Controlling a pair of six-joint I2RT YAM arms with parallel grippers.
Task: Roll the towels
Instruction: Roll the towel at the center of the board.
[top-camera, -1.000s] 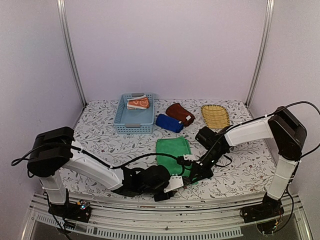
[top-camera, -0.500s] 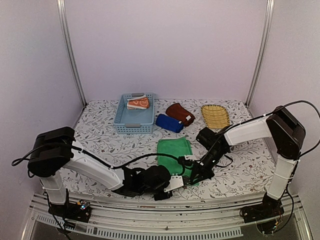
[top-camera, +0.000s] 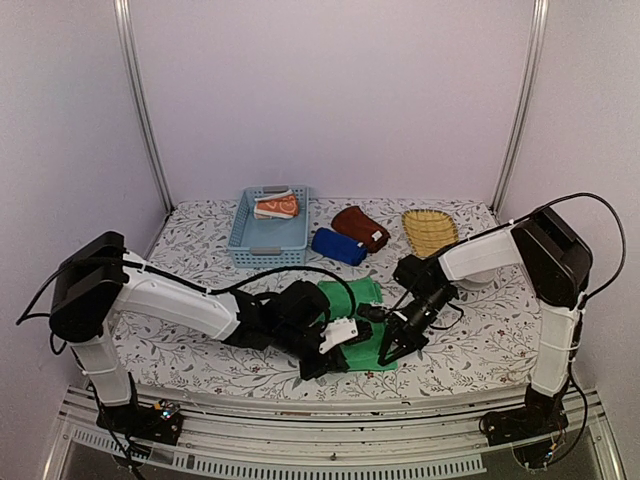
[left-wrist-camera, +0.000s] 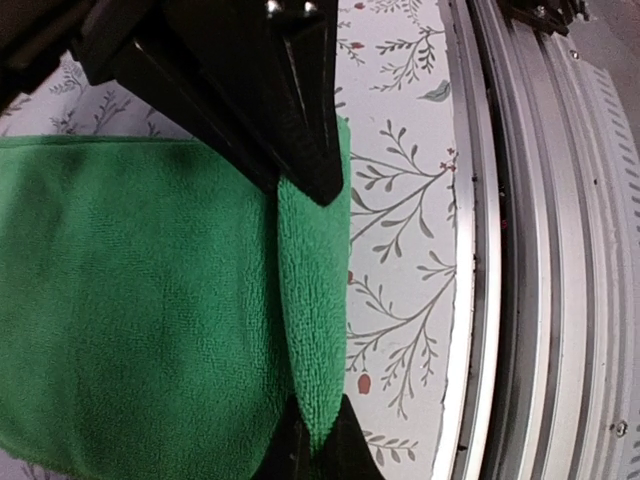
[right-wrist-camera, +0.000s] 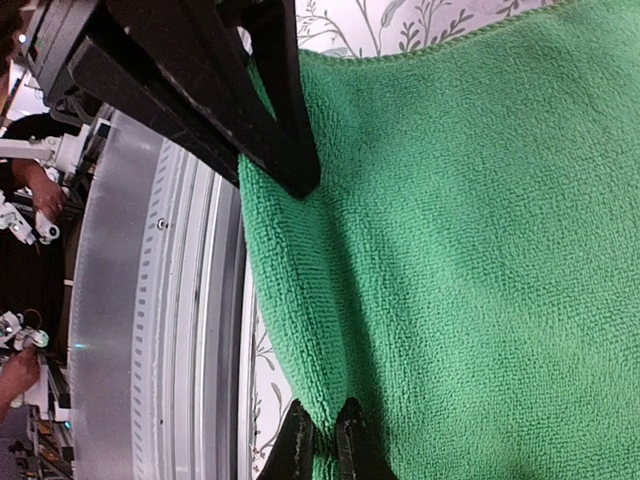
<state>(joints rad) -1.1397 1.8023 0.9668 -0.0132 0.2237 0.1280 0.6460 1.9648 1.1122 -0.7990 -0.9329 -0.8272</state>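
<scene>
The green towel lies flat near the table's front, its near edge lifted. My left gripper is shut on that near edge at the towel's left side; the wrist view shows a pinched fold of the green towel between the black fingertips. My right gripper is shut on the same edge at the right side, and the green towel fills its wrist view. A dark blue towel and a maroon towel lie rolled further back. An orange patterned towel sits in the basket.
The light blue plastic basket stands at the back left. A yellow wicker tray lies at the back right. The metal rail of the table's front edge runs just in front of both grippers.
My left gripper has closed on the towel's near edge and moved up and away from the front rail. The right gripper has lifted its side of the edge as well.
</scene>
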